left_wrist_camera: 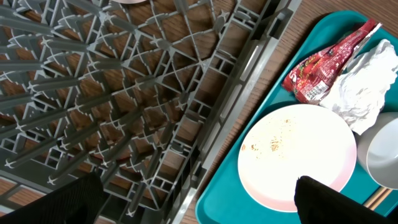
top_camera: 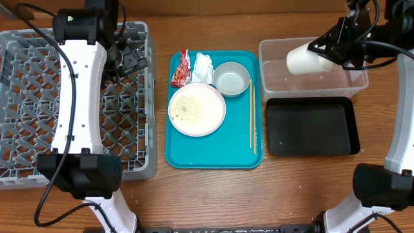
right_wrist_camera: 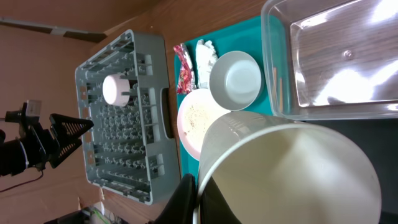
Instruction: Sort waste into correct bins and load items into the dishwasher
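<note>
My right gripper (top_camera: 325,54) is shut on the rim of a white cup (top_camera: 302,59), held tilted above the clear tub (top_camera: 336,83); the right wrist view shows the fingers (right_wrist_camera: 186,198) pinching the cup (right_wrist_camera: 292,174) wall. My left gripper (left_wrist_camera: 199,205) hangs open over the grey dish rack's (top_camera: 26,97) right edge, nothing between its fingers. On the teal tray (top_camera: 213,155) lie a red wrapper (top_camera: 179,70), a white tissue (top_camera: 203,66), a bowl (top_camera: 231,77) and a plate (top_camera: 196,109) dusted with grains. A small white dish (right_wrist_camera: 115,89) sits in the rack.
Wooden chopsticks (top_camera: 251,116) lie along the teal tray's right side. The black tray (top_camera: 312,126) sits just in front of the clear tub. The left arm (top_camera: 77,97) stretches over the rack and hides part of its floor.
</note>
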Tool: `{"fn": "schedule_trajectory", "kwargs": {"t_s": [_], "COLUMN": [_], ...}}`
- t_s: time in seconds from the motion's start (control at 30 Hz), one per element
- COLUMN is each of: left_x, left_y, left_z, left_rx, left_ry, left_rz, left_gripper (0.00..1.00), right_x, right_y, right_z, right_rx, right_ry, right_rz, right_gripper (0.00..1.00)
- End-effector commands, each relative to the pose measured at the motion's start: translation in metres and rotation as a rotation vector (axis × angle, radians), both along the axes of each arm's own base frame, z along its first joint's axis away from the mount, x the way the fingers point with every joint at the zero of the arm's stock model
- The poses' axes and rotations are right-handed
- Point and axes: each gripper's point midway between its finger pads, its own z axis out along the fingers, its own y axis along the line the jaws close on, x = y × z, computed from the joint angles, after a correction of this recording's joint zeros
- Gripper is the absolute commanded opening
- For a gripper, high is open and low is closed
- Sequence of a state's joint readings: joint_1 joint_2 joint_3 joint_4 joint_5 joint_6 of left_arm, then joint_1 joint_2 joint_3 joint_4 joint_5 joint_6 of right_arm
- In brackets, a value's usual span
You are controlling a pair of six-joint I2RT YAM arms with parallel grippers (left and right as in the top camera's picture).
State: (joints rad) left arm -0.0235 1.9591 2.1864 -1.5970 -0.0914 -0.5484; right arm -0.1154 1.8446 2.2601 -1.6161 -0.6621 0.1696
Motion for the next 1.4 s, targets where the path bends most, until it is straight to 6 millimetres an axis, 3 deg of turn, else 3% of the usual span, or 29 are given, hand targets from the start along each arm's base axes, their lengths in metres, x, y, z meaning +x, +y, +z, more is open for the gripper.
{"fn": "schedule_trajectory", "kwargs": {"t_s": [0.0,0.37,0.47,0.83,1.03,1.17,1.37], "left_x": [0.001,0.001,0.001,0.001,0.001,0.001,0.001], "left_y": [0.007,0.007,0.007,0.007,0.007,0.007,0.007], "left_z": [-0.001,-0.001,-0.001,-0.001,-0.001,-0.001,-0.001], "left_rx": [0.013,0.013,0.013,0.013,0.013,0.013,0.013], "left_ry": [0.001,0.001,0.001,0.001,0.001,0.001,0.001], "left_rz": [0.028,0.028,0.028,0.028,0.028,0.028,0.028], "left_gripper": [1.00,1.00,1.00,1.00,1.00,1.00,1.00], "right_x": [-0.004,-0.012,-0.016,-0.024,-0.020,-0.021,-0.041], "right_y": [0.001,-0.098,-0.121,-0.150,-0.152,-0.168,-0.208], "right_z": [0.009,0.008,-0.003,-0.059,-0.074,-0.087,-0.113], "right_rx": [-0.010,0.043,0.056,0.120,0.122,0.010,-0.206], "right_ry": [-0.057,-0.042,-0.007,0.107,0.112,0.141,0.321], "right_rz": [0.048,-0.165,-0.224,-0.277,-0.278,-0.309,-0.502], "right_gripper": [0.04,0.04,0.04,0.04,0.04,0.04,0.04]}}
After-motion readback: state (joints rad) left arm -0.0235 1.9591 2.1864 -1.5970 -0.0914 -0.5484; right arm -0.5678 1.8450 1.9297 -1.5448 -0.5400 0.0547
